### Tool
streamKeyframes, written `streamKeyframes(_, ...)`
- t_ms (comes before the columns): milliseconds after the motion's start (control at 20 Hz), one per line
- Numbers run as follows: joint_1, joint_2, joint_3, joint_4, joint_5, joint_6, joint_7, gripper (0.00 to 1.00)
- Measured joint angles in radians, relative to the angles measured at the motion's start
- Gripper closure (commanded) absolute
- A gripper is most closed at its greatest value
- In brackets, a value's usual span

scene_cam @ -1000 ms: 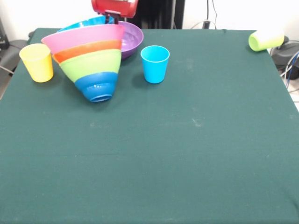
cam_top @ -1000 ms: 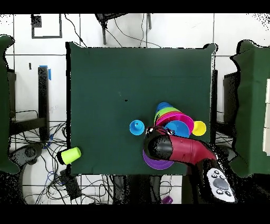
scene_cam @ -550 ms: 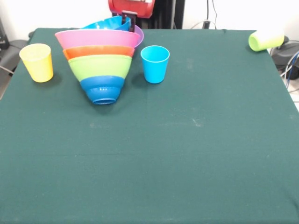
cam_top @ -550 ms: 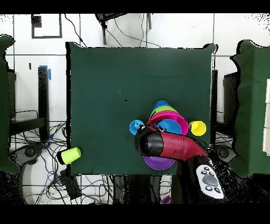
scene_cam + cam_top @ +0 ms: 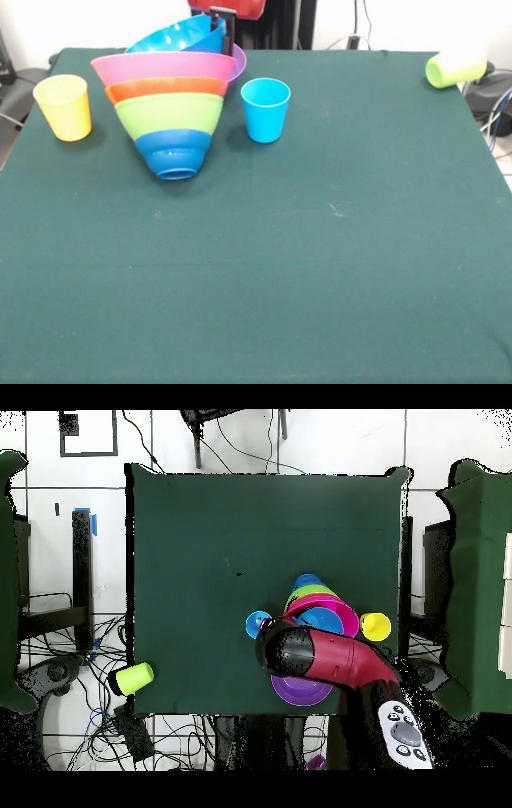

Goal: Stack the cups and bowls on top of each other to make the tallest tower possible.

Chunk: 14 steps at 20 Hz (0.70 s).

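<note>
The counter [image 5: 336, 240] carries the tower [image 5: 172, 112], with a light blue bowl [image 5: 178, 36] tilted on top. The gripper [image 5: 223, 24] pinches that bowl's rim. A blue cup [image 5: 265, 109] stands just beside the tower.

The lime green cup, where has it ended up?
In the front view the lime green cup lies on its side at the table's far right corner, well away from the light blue cup.
</note>
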Motion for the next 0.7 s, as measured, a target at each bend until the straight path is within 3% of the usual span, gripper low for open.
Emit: streamKeyframes(700, -0.054, -0.026, 0.018, -0.024, 0.000, 0.041, 0.000, 1.00)
